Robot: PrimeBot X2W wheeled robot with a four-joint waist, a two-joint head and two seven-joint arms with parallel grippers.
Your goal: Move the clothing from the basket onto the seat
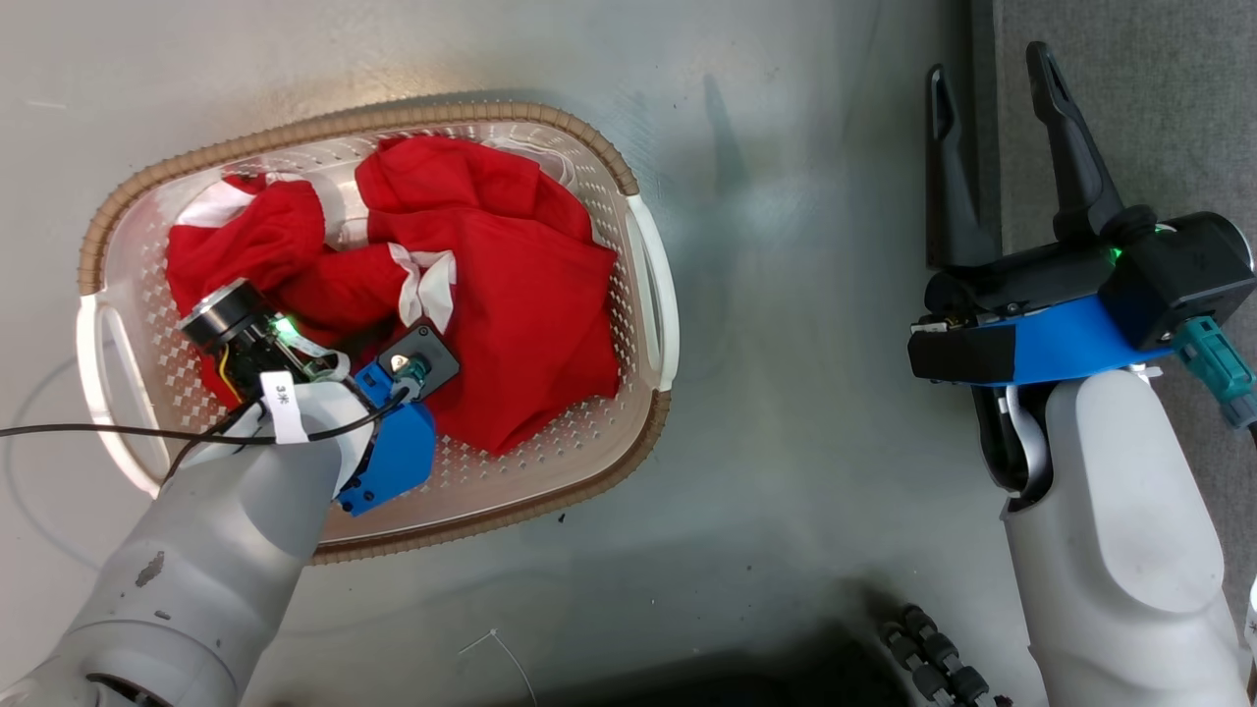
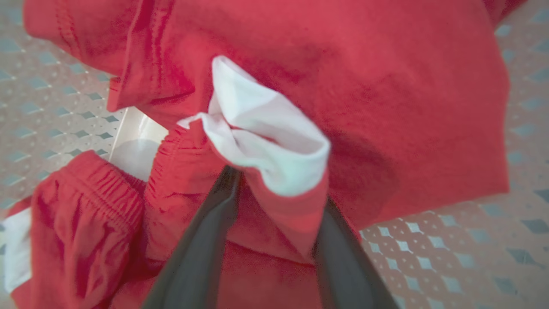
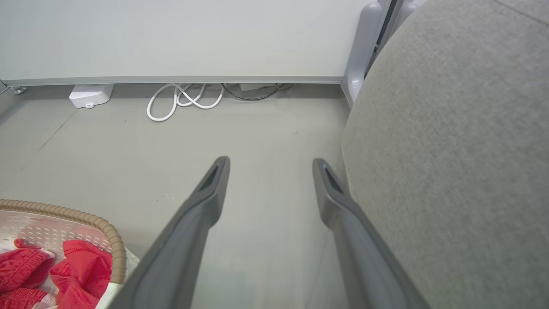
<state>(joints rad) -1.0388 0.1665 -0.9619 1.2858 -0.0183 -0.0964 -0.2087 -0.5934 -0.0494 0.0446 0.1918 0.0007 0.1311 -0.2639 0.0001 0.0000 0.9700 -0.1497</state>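
Reaching into the basket [image 1: 589, 133] from seven o'clock in the head view, the left gripper [image 2: 279, 189] is down among the clothing [image 1: 511, 255]. Its wrist view shows its two dark fingers [image 2: 201, 249] on either side of a red fold with a white cuff [image 2: 266, 137]. The cloth fills the gap between them, but whether they pinch it cannot be told. The red clothing lies crumpled in the basket and covers most of its bottom. The basket stands on the grey floor [image 1: 786, 245], at nine to ten o'clock of the head view. At three o'clock the right gripper [image 1: 990, 59] hangs over the floor, its fingers wide apart and pointing to twelve. Just beside it, at two o'clock, runs the edge of the grey seat [image 1: 1129, 98], well apart from the basket. Farther off in the right wrist view, a white cable [image 3: 184, 96] and a small white box [image 3: 91, 95] lie at the foot of a pale wall [image 3: 171, 38], at eleven o'clock.
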